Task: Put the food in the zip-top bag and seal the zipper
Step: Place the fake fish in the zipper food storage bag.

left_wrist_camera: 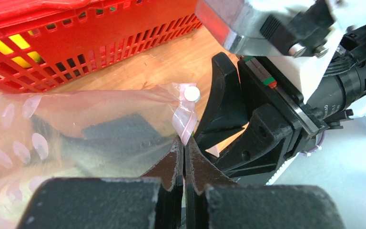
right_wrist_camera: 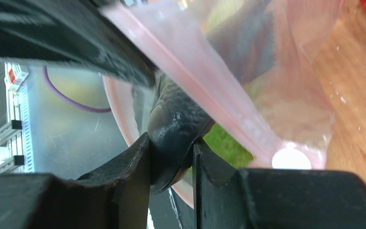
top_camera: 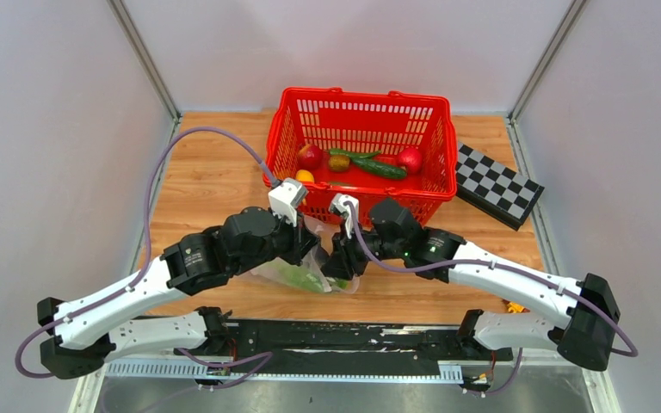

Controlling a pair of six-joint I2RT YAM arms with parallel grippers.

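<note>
The zip-top bag (top_camera: 297,274) lies on the table in front of the red basket, with pale-green lettuce (top_camera: 299,279) inside. My left gripper (left_wrist_camera: 185,143) is shut on the bag's pink zipper strip (left_wrist_camera: 183,121), just below the small white piece (left_wrist_camera: 191,93). My right gripper (right_wrist_camera: 171,140) is right beside it. Its jaws are a little apart around a dark rounded thing that looks like an eggplant. The zipper (right_wrist_camera: 209,90) runs past it to the white piece (right_wrist_camera: 290,159). Two red apples (top_camera: 311,156), cucumbers (top_camera: 379,166) and a lemon (top_camera: 305,176) lie in the basket.
The red mesh basket (top_camera: 366,93) stands just behind the bag, close to both wrists, and also shows in the left wrist view (left_wrist_camera: 76,57). A black-and-white checkered board (top_camera: 495,185) lies to the basket's right. A black rail runs along the table's near edge.
</note>
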